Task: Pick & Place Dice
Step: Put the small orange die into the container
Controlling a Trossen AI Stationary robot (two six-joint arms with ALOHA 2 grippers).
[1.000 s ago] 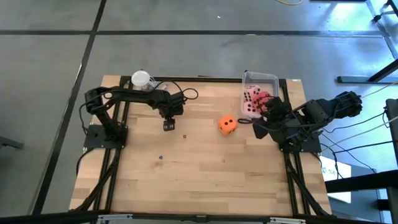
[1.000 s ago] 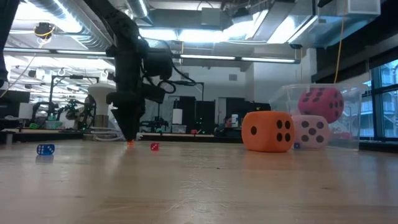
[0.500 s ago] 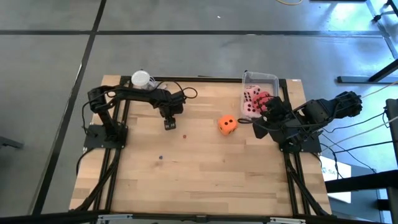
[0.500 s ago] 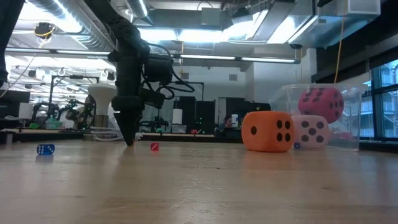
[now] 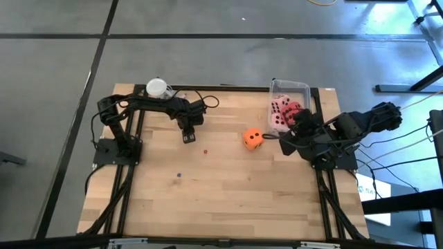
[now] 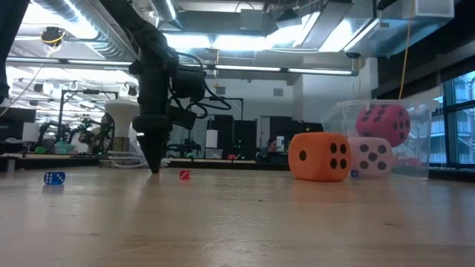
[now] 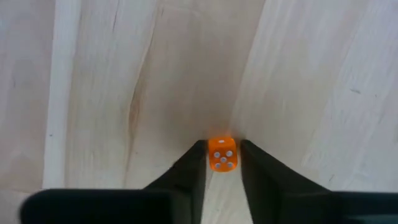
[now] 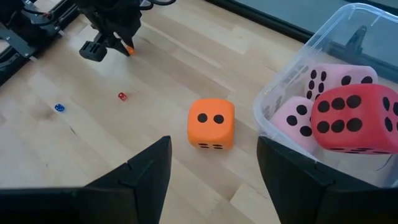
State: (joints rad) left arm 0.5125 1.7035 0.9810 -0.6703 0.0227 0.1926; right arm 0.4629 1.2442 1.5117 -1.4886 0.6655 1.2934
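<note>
A: Where do things sit on the bench [image 5: 228,187]?
B: Clear bin [image 5: 299,88] at 1 o'clock, holding a red die [image 8: 354,118] and pink dice [image 8: 295,121]. Big orange die [image 5: 252,138] just at its 8 o'clock.
A: And the tools?
B: Right tool [image 8: 211,168] gapes at the big die's 3 o'clock, gripping nothing. Left tool [image 7: 222,158], at 10 o'clock, is pinched on a tiny orange die [image 7: 221,153]. Tiny red die [image 5: 205,151] and blue die [image 5: 178,175] lie nearby

You're in a robotics lab, open ceiling ducts [image 6: 223,18] and strip lights [image 6: 245,68] overhead, far benches crowded with equipment [image 6: 74,133], grey concrete floor [image 5: 208,62] around your wooden table [image 5: 228,180].
</note>
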